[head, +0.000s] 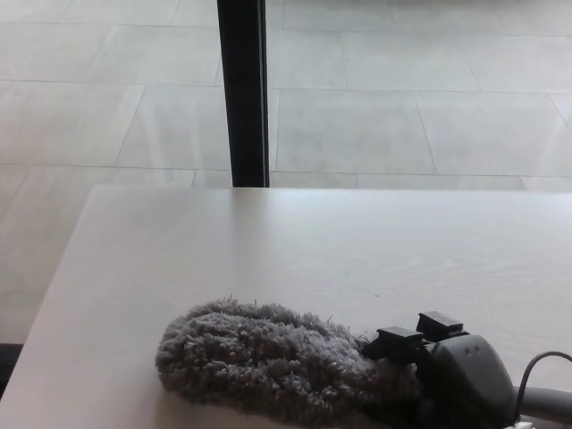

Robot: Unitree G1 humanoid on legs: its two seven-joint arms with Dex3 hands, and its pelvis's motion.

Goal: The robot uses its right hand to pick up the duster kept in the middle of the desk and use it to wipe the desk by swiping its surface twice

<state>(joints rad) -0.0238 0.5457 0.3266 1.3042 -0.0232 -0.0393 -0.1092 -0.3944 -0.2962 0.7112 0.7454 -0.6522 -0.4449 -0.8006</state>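
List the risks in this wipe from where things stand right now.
1. The duster lies close to the desk's left and near edges; a further leftward sweep might carry its tip off the surface.
2. The right hand grips only the right part of the duster's fluffy head, so the long fluffy body may lift or twist and wipe unevenly.

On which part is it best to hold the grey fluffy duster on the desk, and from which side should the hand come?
Best at the right part of its fluffy head, coming from the robot's right. The duster lies long across the desk, its fluffy bulk stretching left, and the right hand is shut on that right part, so the fluff left of the hand is free to sweep.
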